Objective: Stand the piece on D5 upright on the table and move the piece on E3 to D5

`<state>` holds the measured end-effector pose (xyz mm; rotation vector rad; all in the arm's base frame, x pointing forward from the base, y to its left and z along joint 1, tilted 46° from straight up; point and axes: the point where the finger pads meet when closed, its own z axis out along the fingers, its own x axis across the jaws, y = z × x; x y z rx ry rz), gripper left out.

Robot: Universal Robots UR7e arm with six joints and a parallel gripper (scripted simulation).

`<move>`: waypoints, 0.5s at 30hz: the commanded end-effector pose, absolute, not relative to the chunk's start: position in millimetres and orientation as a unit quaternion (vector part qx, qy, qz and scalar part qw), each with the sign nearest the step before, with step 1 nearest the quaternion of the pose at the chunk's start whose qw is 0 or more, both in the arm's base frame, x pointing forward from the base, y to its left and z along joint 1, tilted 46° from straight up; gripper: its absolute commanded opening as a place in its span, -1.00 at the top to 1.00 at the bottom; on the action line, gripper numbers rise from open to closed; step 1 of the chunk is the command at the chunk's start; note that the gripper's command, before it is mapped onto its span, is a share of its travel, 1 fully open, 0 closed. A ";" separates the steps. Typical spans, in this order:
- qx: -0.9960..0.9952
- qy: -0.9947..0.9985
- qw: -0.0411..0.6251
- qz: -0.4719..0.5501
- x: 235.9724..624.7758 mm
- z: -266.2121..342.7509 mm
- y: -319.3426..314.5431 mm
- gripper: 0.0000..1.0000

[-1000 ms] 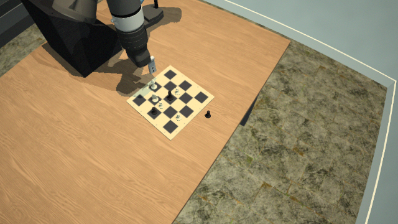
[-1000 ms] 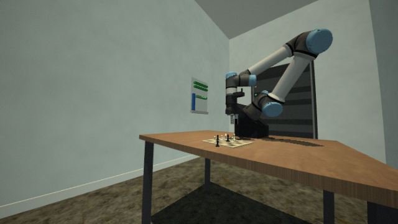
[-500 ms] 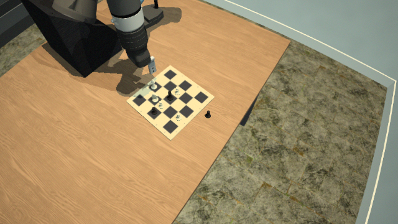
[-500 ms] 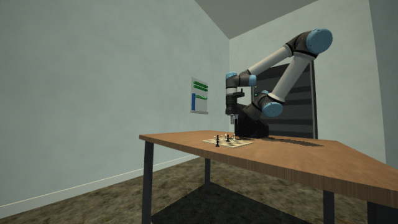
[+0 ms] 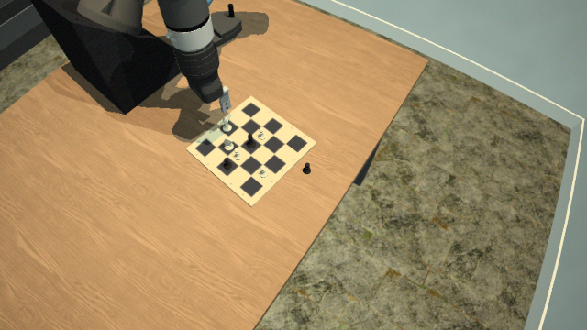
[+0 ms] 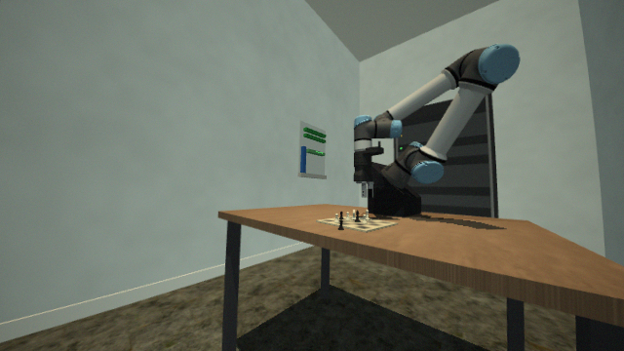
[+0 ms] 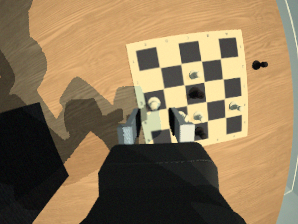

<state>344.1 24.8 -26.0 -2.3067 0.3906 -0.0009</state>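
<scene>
- Black piece (image 5: 306, 169) (image 6: 340, 224) (image 7: 259, 65) stands on the table (image 5: 138, 220) (image 6: 439, 244) (image 7: 90, 35), just beside the board (image 5: 251, 202) (image 6: 367, 229) (image 7: 244, 75), in the top view; square labels are too small to read.
- Exterior: the gripper (image 5: 225, 103) (image 6: 367, 191) (image 7: 154, 116) hangs above the table.
- Wrist: its fingers are spread, nothing between them.
</scene>
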 end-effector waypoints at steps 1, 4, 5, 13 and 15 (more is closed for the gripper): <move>-0.908 0.154 0.390 -0.001 345.0 -29.4 27.8 -0.45; -0.908 0.154 0.390 -0.001 345.6 -32.7 31.1 -0.45; -0.908 0.154 0.390 -0.001 345.7 -33.8 32.3 -0.45; -0.908 0.154 0.390 -0.001 347.2 -42.4 41.2 -0.45; -0.908 0.154 0.390 -0.001 347.6 -44.4 43.2 -0.45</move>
